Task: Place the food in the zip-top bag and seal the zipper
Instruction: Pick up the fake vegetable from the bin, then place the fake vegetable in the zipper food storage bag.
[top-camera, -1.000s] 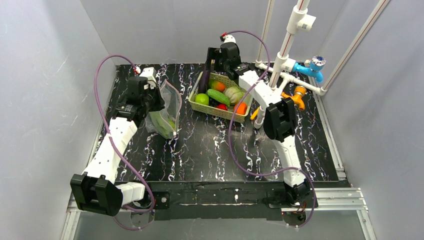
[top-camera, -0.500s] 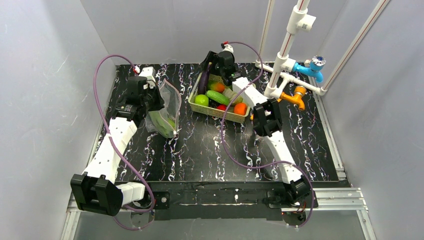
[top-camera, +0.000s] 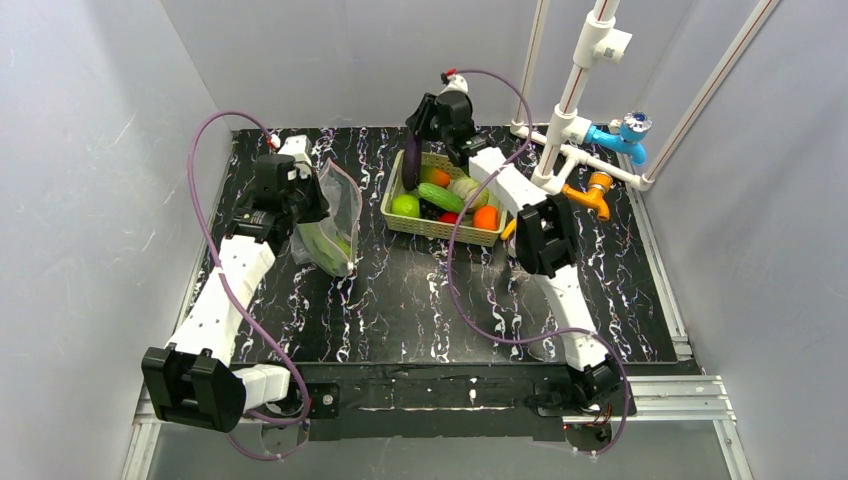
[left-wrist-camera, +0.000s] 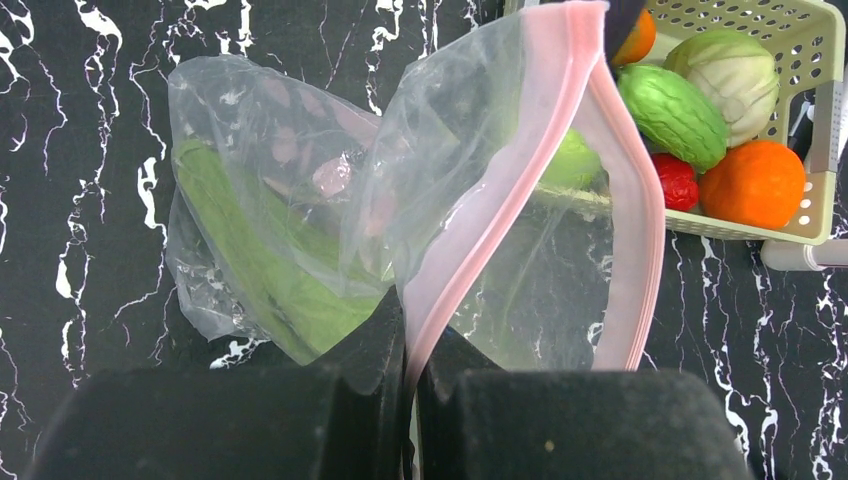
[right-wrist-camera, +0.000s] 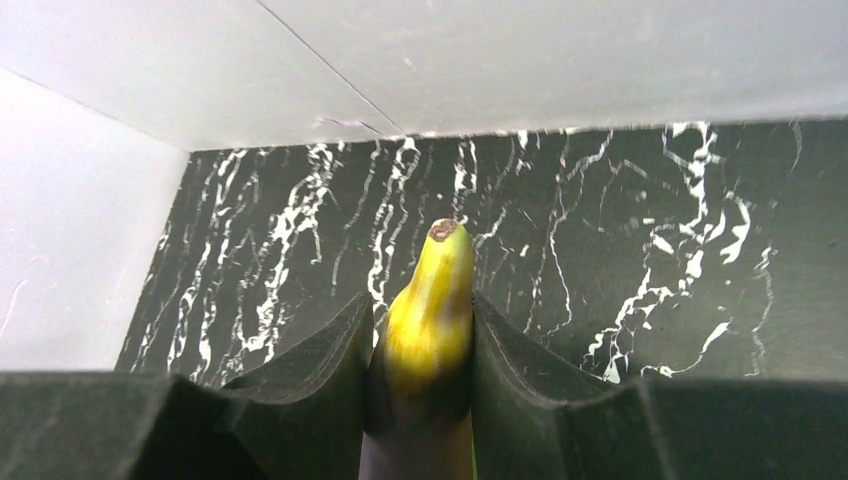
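The left hand (left-wrist-camera: 410, 345) is seen fully closed, with the thin pink zipper strip (left-wrist-camera: 632, 210) of the clear crinkly zip-top bag (left-wrist-camera: 250, 120) pinched between its fingers. The bag is held up by that edge on the left side of the black white-veined tabletop (top-camera: 400, 300), and its lower part is rested on the tabletop. The mouth is seen gaping, the two pink edges spread apart, so the zipper is not sealed. The big green leaves (left-wrist-camera: 265, 280) are seen inside the bag, low down against its bottom.

The right hand (right-wrist-camera: 420, 330) is closed partway, with both fingers pressed against the long dark purple toy piece (top-camera: 409, 165), whose yellow-green tip is shown poking out past the fingertips in the wrist view. In the top view the piece is seen hanging from the hand at the far left end of the cream lattice plastic basket (top-camera: 440, 230). Whether its lower end is touching the basket cannot be told.

The basket is placed just right of the bag, at the back of the tabletop. Inside it are seen the round green apple (top-camera: 405, 205), the bumpy green cucumber (top-camera: 440, 196), the pale green cabbage (top-camera: 466, 188), the round orange (top-camera: 485, 217), the small red piece (top-camera: 449, 217) and the orange-yellow mango (top-camera: 437, 177). The apple is also visible through the bag's plastic in the left wrist view.
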